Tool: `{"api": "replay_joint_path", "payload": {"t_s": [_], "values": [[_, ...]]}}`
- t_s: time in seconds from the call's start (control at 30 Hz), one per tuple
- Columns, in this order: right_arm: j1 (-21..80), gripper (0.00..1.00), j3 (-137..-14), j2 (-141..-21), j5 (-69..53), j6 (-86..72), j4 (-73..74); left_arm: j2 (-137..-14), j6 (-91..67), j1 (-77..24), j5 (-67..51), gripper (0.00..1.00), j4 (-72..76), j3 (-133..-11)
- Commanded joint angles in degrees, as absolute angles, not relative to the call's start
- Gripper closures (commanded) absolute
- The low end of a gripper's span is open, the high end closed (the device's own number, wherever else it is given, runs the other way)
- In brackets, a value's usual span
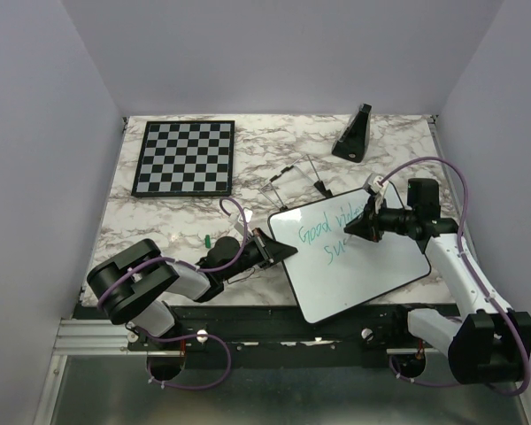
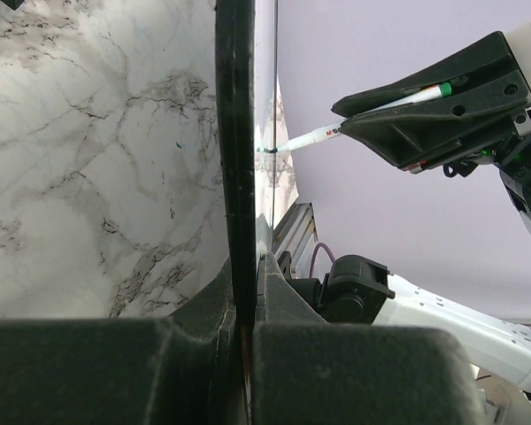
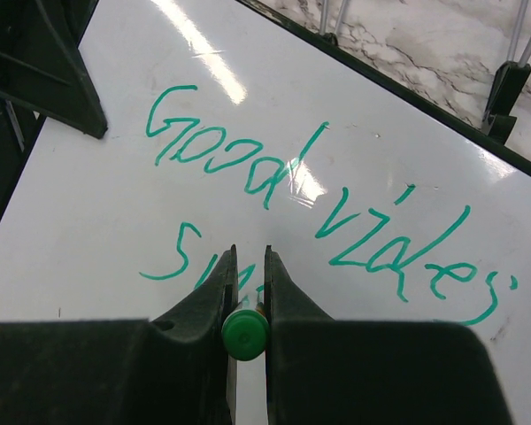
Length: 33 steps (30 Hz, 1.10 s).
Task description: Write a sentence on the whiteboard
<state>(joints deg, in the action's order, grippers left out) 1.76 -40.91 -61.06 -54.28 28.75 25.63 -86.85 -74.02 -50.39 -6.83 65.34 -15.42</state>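
Left gripper (image 1: 279,248) clamped whiteboard's (image 1: 372,266) left edge. Right gripper (image 1: 354,228) pinched marker (image 3: 245,334), tip on board. Sentence (image 3: 292,177) slanted toward far right. Checkerboard lay left.

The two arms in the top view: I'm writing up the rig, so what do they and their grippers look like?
Both the left arm and right arm have white link shells between bulky black joints, each trailed by a thin purple cable. The left gripper and right gripper have angular matte black fingers.
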Motion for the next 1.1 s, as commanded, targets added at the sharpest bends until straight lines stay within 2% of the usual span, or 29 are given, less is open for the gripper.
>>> {"api": "replay_joint_path", "payload": {"t_s": [0.0,0.27,0.43,0.63,1.07], "values": [[1.4,1.00,-42.5,-61.9,-55.1,33.1,32.9,-86.4,-70.9,-50.6,-3.6,1.00,69.9,-16.6],[1.4,1.00,-43.0,-61.2,-50.5,34.7,35.3,-86.2,-70.8,-50.6,-3.5,1.00,69.7,-16.5],[1.3,0.99,-43.2,-60.1,-46.9,30.9,31.4,-86.0,-70.8,-50.6,-3.5,1.00,69.9,-16.3],[1.3,0.99,-44.0,-57.4,-49.5,28.8,29.1,-86.0,-70.8,-50.6,-3.5,1.00,70.0,-16.1],[0.3,0.99,-42.5,-58.4,-44.6,25.9,23.8,-86.0,-70.8,-50.6,-3.5,1.00,70.3,-15.9]]}}
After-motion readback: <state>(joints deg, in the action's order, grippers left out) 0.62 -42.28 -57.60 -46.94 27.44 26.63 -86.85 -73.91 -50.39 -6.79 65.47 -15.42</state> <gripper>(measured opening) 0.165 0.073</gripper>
